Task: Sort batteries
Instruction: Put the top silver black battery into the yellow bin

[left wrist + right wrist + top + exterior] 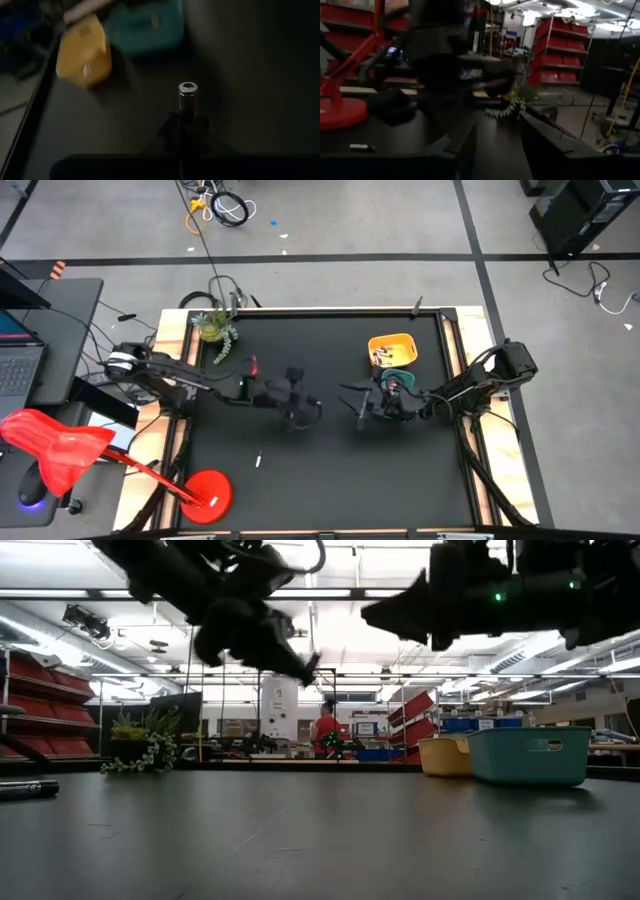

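a silver battery [187, 97] is clamped in the closed left jaws [184, 120] above the surface [330, 470]; right jaws [362, 408] are parted, nothing held.

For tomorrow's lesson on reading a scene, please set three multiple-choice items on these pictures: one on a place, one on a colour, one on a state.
1. Where does the yellow tray sit on the table?
A. In the near left corner
B. Toward the far right, beside the teal tray
C. Under the red lamp base

2. What colour is the battery seen in the left wrist view?
A. Pale silver
B. Bright green
C. Red

3. What state is the left hand in?
A. Wide open and empty
B. Shut on the battery
C. Resting flat on the table

Answers:
1. B: the high view shows the yellow tray near the far right edge, and the low view shows it next to the teal one.
2. A: its shiny silver body shows against the dark table.
3. B: the fingers meet around the battery's lower end.
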Action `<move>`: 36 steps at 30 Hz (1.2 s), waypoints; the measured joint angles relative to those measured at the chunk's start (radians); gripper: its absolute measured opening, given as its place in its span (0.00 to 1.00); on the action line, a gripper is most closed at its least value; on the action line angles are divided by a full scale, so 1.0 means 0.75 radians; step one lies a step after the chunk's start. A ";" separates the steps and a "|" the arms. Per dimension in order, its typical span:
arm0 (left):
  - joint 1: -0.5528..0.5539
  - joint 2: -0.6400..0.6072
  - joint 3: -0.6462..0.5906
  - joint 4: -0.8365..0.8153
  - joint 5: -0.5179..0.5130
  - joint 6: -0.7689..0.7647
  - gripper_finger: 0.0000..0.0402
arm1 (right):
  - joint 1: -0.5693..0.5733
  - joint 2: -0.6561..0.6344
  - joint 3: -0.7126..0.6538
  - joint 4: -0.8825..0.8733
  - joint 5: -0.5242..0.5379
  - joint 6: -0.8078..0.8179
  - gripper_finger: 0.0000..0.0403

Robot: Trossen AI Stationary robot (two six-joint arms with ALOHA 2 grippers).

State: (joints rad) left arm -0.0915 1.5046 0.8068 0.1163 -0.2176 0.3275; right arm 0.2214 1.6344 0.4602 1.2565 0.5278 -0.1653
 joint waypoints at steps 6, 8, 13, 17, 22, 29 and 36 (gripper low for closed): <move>0.104 0.041 -0.033 0.298 0.163 0.005 0.00 | 0.004 0.000 0.086 -0.012 -0.002 -0.029 0.51; 0.112 0.055 -0.032 0.382 0.180 0.010 0.00 | -0.010 0.000 0.113 -0.044 -0.008 -0.030 0.54; 0.126 0.055 -0.030 0.448 0.191 0.008 0.00 | -0.037 0.000 0.161 -0.107 -0.042 -0.039 0.53; 0.127 0.055 -0.030 0.541 0.194 0.001 0.00 | -0.061 0.000 0.180 -0.137 -0.085 -0.025 0.48; 0.144 0.055 -0.030 0.611 0.203 -0.033 0.00 | -0.065 0.000 0.181 -0.135 -0.112 -0.026 0.42; 0.141 0.055 -0.030 0.718 0.207 -0.074 0.00 | -0.067 -0.001 0.181 -0.127 -0.111 -0.052 0.38; 0.142 0.055 -0.030 0.717 0.228 -0.095 0.00 | -0.085 -0.001 0.181 -0.116 -0.101 -0.062 0.17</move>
State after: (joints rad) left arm 0.0150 1.5455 0.7841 0.6541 -0.0467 0.2565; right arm 0.1579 1.6341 0.5961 1.1698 0.4519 -0.2121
